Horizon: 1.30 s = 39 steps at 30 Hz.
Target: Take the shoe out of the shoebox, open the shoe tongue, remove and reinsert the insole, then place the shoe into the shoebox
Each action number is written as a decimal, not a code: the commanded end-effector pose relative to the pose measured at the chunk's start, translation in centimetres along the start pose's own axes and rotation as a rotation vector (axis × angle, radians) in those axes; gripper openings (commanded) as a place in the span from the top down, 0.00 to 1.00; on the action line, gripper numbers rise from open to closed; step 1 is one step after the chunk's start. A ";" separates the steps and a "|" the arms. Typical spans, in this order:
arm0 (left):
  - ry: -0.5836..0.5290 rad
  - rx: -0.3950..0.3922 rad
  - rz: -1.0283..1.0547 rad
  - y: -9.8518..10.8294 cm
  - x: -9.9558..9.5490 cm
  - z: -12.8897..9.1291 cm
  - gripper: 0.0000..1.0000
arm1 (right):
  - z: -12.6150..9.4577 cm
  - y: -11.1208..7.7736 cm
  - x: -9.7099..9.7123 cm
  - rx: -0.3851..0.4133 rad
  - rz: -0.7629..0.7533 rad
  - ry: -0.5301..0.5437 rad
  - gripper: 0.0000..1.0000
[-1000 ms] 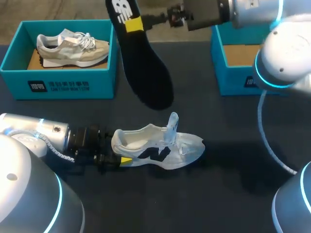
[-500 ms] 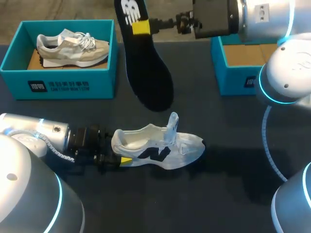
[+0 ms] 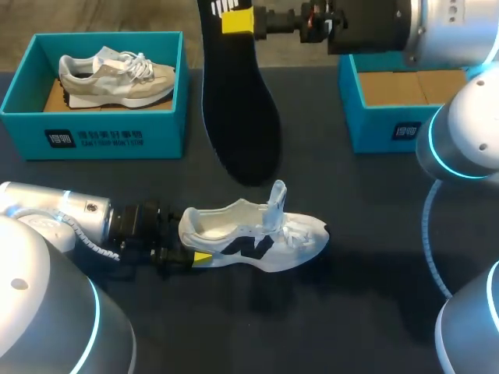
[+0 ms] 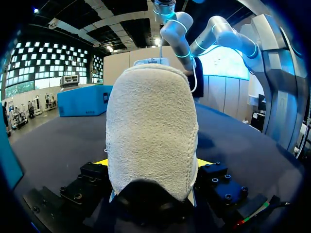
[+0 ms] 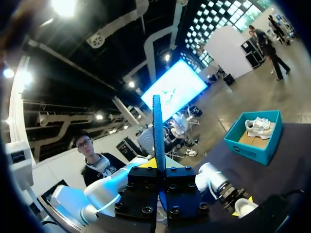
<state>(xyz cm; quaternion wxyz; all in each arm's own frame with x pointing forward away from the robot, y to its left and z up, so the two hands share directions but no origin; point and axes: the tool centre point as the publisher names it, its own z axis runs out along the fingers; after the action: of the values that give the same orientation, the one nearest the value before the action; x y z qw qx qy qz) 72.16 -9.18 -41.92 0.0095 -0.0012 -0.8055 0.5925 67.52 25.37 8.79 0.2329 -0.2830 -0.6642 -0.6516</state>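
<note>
Nearest the robot, the left gripper is clamped on the heel of the white shoe, one yellow tip on each side. The shoe lies on the dark table with its toe pointing away from the arm. Its tongue stands upright, so the opening is bare and no insole is inside.

Farther out and above the shoe, the right gripper pinches the heel end of the black insole. The rest of the insole hangs free, toe end down, clear of the shoe.

Beyond the insole, the left shoebox holds a beige shoe. The right shoebox shows only its cardboard floor.

The main risk appears to be in putting the insole back. It is gripped at one end only, so it could swing, twist or slip in the fingers as it comes down. Its soft toe might catch on the tongue or the collar and fold instead of sliding forward. Since only the heel is held, a push from above could pivot or tip the shoe. The tongue may also drop back over the opening.
</note>
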 end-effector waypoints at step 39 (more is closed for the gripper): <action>0.000 -0.001 -0.001 0.5 0.2 0.2 1.00 | -2.6 -3.3 4.9 0.008 0.156 -0.085 1.00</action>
<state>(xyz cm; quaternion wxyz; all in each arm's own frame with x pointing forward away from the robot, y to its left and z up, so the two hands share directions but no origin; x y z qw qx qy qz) 72.16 -9.17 -41.93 0.0095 -0.0012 -0.8055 0.5925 61.62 23.12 9.75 0.2567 -0.3580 -0.6519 -0.6172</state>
